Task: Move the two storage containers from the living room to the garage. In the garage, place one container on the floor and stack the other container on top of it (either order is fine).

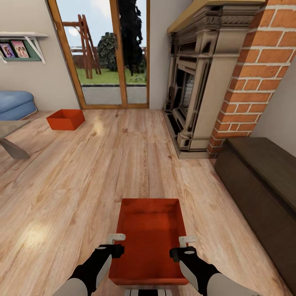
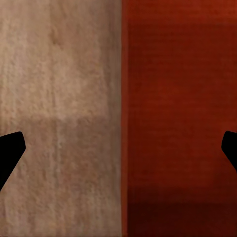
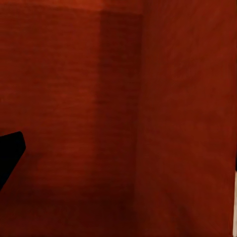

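Orange-red open rectangular plastic container (image 1: pixel 150 242) on light wood-plank floor (image 1: pixel 82 185) at 6 o'clock; left gripper (image 1: pixel 116 243) and right gripper (image 1: pixel 182 246), jaws apart, straddle its side walls. Pickup step; next, clamp both. Matching second container (image 1: pixel 65 119) at 11 o'clock.

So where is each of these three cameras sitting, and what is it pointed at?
Head view: on the robot's head, looking down over the near bin, both arms, the left hand and right hand.
Left wrist view: by the left hand, facing the bin's wall and wood floor; dark fingertips show.
Right wrist view: by the right hand, facing the bin's inside.
Shared: all see that bin.
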